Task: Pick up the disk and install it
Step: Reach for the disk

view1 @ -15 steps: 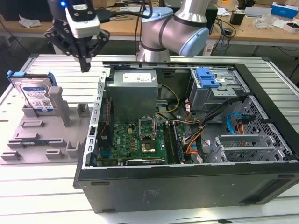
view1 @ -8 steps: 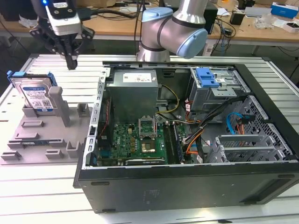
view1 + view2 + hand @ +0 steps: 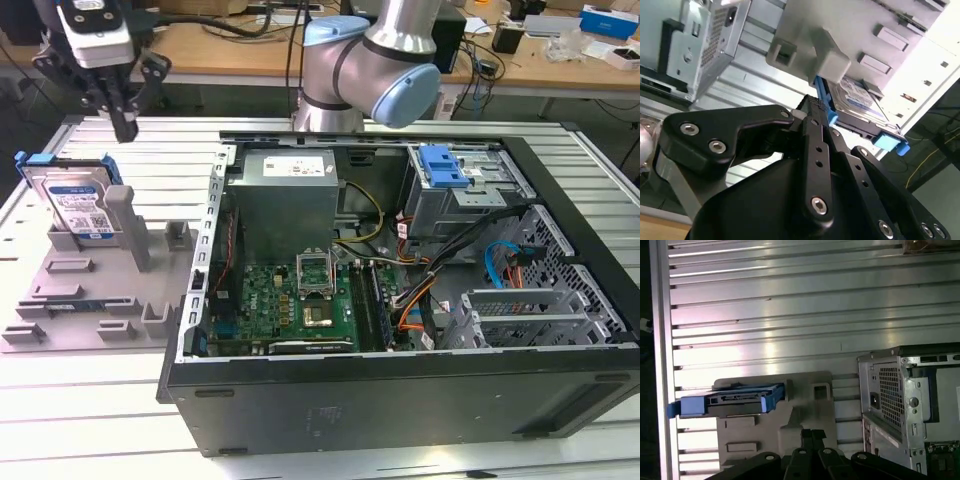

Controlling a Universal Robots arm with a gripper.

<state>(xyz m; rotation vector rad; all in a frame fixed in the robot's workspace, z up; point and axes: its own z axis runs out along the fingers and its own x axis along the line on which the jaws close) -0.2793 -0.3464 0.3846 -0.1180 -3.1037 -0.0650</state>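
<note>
The disk (image 3: 72, 198) is a silver hard drive with a white-and-blue label in a bright blue bracket. It leans on edge in the grey holder (image 3: 90, 290) at the exterior view's left. My gripper (image 3: 124, 128) hangs in the air above and a little behind the disk, apart from it, with its black fingers shut together on nothing. In the second wrist view the disk (image 3: 860, 102) lies just past the shut gripper (image 3: 815, 106). In the first wrist view the disk (image 3: 735, 401) sits edge-on beside the gripper (image 3: 812, 434).
An open computer case (image 3: 560, 300) lies on the slatted metal table (image 3: 170, 150) at the exterior view's right, holding a motherboard (image 3: 290, 300), a power supply (image 3: 285, 195) and a drive cage with a blue latch (image 3: 443, 165). The arm's base (image 3: 370, 60) stands behind the case.
</note>
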